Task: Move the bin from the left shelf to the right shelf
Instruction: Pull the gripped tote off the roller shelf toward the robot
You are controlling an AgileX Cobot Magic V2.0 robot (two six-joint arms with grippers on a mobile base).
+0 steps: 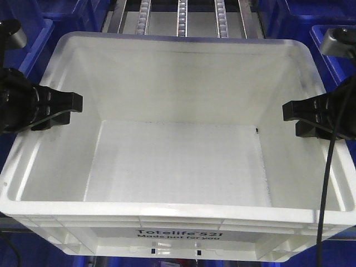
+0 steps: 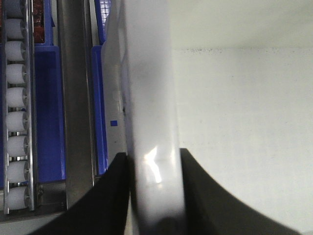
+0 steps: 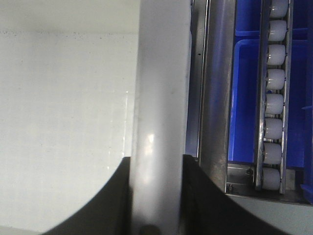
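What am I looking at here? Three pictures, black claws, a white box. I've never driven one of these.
This is a two-armed robot. The wide picture looks forward from its body. The white bin is empty, with roller tracks behind it and blue crates around it. The black claws are the left gripper and right gripper, each clamped over one side wall. The other two pictures come from cameras on the wrists. Each shows two black fingers pinching the bin's rim, one inside and one outside. Whether the bin is lifted, I cannot tell.
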